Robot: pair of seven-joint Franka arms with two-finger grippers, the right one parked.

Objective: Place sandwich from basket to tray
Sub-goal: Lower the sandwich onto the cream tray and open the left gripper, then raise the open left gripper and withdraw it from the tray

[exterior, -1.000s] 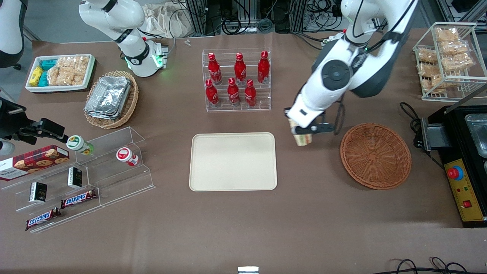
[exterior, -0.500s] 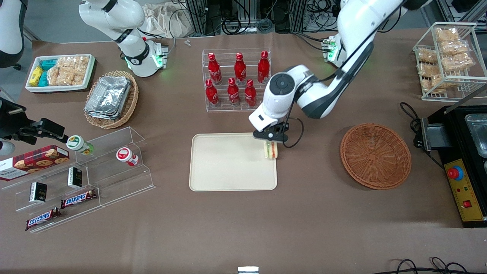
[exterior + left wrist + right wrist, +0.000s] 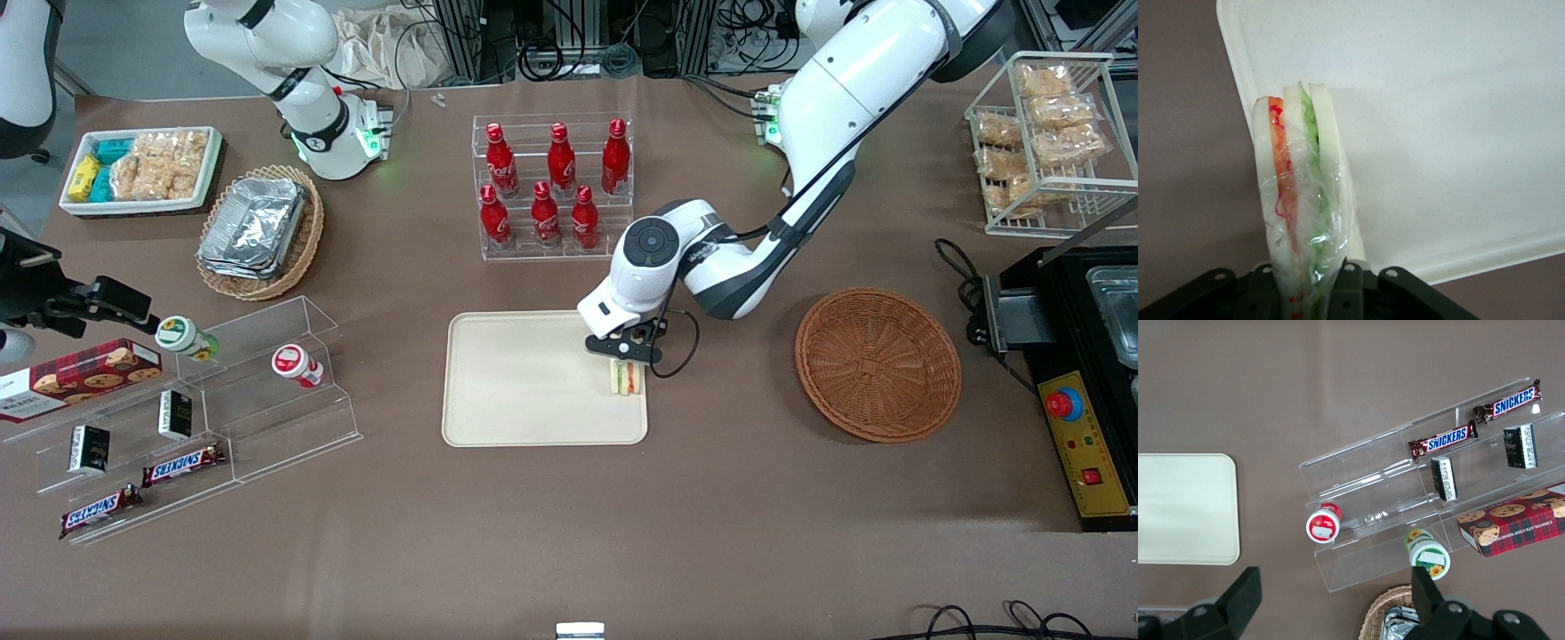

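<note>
1. Over the tray (image 3: 524,382), at its edge nearest the basket (image 3: 877,363), the gripper (image 3: 624,354) of the working arm pinches the sandwich (image 3: 626,378) between its two fingers.
2. Sandwich: held on edge with its layers upright, over the tray's surface just inside the rim; the wrist view shows pale bread, an orange-red layer and a green layer under clear wrap (image 3: 1301,200). Whether its lower edge touches the tray cannot be told.
3. Basket: a round reddish-brown wicker one on the brown table (image 3: 569,533), well apart from the tray, toward the working arm's end.
4. Rack of red bottles (image 3: 553,185): stands farther from the front camera than the tray.
</note>
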